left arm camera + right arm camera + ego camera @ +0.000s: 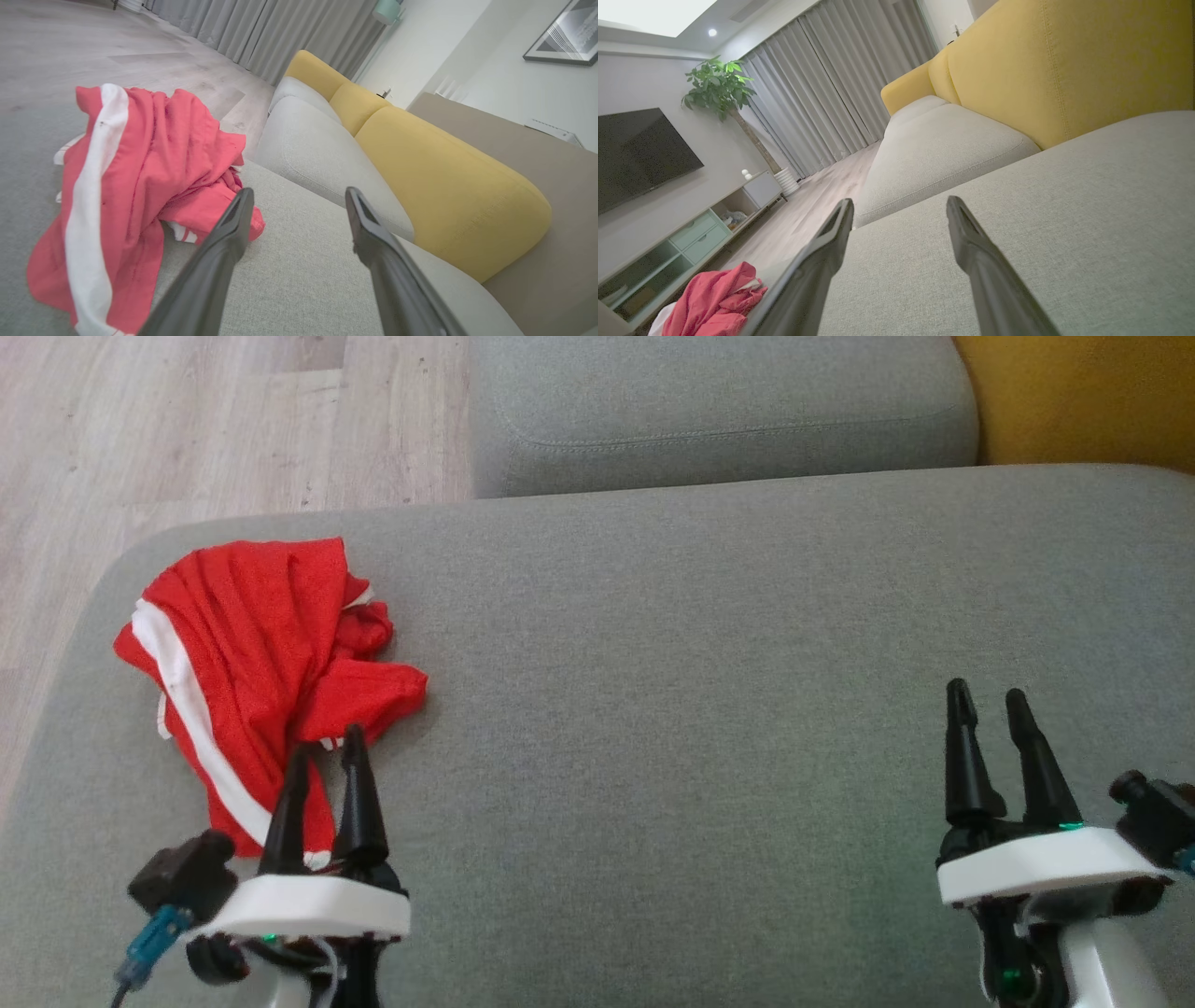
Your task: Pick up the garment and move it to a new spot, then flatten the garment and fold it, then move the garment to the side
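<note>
Left claw [327, 742], parted and empty, points at the near edge of the crumpled red garment [252, 653] — right claw [986, 693], likewise parted and empty, well apart over the sofa seat [700, 709].

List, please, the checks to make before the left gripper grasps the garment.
1. left gripper open: ok, jaws apart.
2. garment close ahead of it: ok, crumpled just beyond the tips.
3. aim at the cloth: not ok; in the left wrist view the garment lies mostly left of the gap between the jaws.
4. right gripper open and away from the garment: ok.
5. bare cushion for the new spot: ok, on the garment's right.
6. hem or collar located: cannot tell.
</note>
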Controlling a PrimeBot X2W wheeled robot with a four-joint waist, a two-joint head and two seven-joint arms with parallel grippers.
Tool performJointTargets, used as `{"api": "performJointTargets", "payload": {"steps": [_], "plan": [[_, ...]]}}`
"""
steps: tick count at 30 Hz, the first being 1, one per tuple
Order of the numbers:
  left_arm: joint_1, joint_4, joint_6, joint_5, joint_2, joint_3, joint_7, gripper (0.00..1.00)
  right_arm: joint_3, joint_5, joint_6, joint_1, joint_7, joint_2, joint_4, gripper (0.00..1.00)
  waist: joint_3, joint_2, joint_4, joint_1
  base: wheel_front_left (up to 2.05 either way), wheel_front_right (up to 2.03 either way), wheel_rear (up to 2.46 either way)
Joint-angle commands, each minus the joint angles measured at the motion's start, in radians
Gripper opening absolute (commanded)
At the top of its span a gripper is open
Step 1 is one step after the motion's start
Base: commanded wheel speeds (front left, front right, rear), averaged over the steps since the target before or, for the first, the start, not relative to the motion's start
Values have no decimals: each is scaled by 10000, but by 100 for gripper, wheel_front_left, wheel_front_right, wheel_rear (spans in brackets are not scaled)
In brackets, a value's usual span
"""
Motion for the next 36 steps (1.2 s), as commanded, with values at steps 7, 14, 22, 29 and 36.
{"api": "performJointTargets", "payload": {"steps": [7,14,22,29,36], "plan": [[-747,-126,104,1218,402,-545,-331,100,255,-1513,-5,-464,-338,-69,-407,100,-52,0,-55,0,0,0,0],[-895,87,172,1946,518,-1024,-507,100,303,-2524,-5,-464,-515,-73,-413,100,-91,0,-72,0,0,0,0],[-1210,423,565,3234,682,-1727,-741,100,445,-4010,-5,-502,-750,-77,-447,100,-119,0,-105,0,0,0,0],[-1403,604,940,4239,914,-2384,-947,100,612,-5252,-6,-540,-956,-81,-468,100,-154,0,-138,-1,0,0,0],[-1312,719,1009,4084,704,-2282,-1152,100,580,-5600,-6,-533,-1163,-85,-489,100,-193,0,-165,-1,0,0,0]]}}
